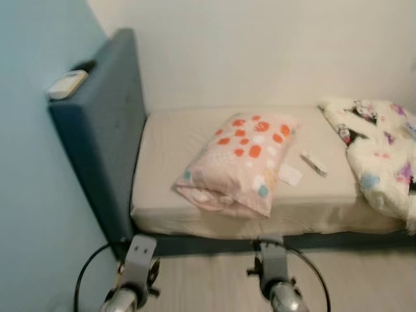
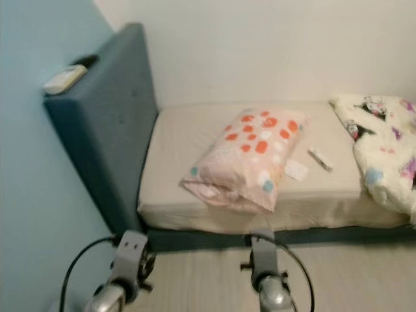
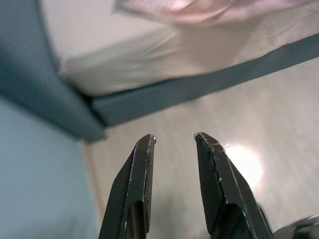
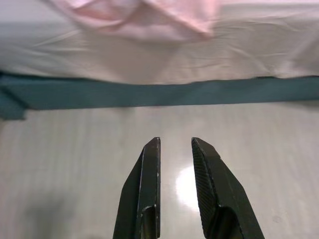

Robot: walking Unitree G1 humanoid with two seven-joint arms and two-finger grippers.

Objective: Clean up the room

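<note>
A bed [image 1: 195, 214] with a beige sheet stands against a white wall [image 1: 260, 45]. Its dark blue headboard [image 1: 104, 123] meets a pale blue wall [image 1: 32, 195]. The floor [image 4: 75, 149] is pale wood with a light glare.

no writing can be read anywhere here; the small card [image 1: 290, 173] and the little packet [image 1: 314, 163] on the bed [image 1: 169, 136] are too blurred.

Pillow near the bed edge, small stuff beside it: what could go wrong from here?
1. The pillow lies askew with a corner over the mattress edge; a poor grasp could tip it onto the floor.
2. The small white remote and paper card sit close beside the pillow; dragging it may sweep them off.
3. Both grippers, left and right, hang high over the floor, slightly open, so reaching down could clip the bed frame.
</note>
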